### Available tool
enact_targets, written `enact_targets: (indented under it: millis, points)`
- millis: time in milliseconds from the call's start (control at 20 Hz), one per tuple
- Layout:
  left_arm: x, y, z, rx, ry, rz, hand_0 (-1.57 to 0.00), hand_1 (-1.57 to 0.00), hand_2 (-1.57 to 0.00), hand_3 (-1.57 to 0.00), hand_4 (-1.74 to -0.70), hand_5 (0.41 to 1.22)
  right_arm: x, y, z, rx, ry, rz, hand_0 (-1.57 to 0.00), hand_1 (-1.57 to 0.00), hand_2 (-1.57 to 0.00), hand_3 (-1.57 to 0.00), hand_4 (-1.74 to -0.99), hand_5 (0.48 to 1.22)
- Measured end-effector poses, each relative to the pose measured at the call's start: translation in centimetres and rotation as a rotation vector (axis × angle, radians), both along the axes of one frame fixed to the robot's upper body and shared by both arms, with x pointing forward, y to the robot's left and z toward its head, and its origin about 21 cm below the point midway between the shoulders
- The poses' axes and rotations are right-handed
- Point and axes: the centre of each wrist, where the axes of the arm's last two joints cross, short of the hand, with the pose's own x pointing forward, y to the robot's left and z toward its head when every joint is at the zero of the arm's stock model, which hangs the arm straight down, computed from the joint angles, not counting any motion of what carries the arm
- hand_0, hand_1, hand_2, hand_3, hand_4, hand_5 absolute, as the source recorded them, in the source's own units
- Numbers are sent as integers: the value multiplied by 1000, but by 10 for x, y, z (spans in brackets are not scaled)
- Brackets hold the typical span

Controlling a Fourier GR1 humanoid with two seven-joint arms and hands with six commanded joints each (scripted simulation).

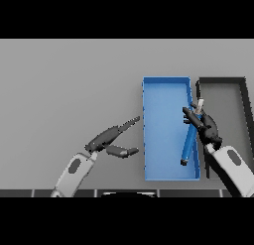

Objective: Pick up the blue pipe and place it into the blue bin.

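Observation:
The blue pipe (pixel 189 141) is a slim blue tube with pale end caps, tilted over the right side of the blue bin (pixel 163 90). Its lower end sits near the bin's front right corner and its upper end pokes up past the bin's right wall. My right hand (pixel 206 126) is curled round the pipe's upper part, above the gap between the two bins. My left hand (pixel 110 138) rests over the table left of the blue bin, fingers straight and pointing toward it, thumb spread, holding nothing.
A dark grey bin (pixel 244 97) stands right beside the blue bin, with a narrow gap to its right wall. Grey table stretches to the left and behind both bins.

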Motion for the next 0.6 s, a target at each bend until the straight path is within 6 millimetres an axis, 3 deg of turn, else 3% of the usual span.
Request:
enact_targets:
  millis: [300, 400, 600]
  points:
    - [2, 2, 0, 1, -7, 7, 1, 1, 1, 1, -878, 480, -2, 2, -8, -126, 150, 111, -68, -66, -63, -41, -1131, 829]
    - [2, -1, -1, 6, -2, 3, 1, 1, 1, 1, -881, 476, -1, 4, -8, -145, 162, 118, -377, -184, -82, -26, -1144, 792]
    - [0, 0, -1, 11, -4, 7, 1, 1, 1, 1, -883, 474, -2, 5, -13, -131, 159, 134, -154, -75, -33, -10, -1160, 800]
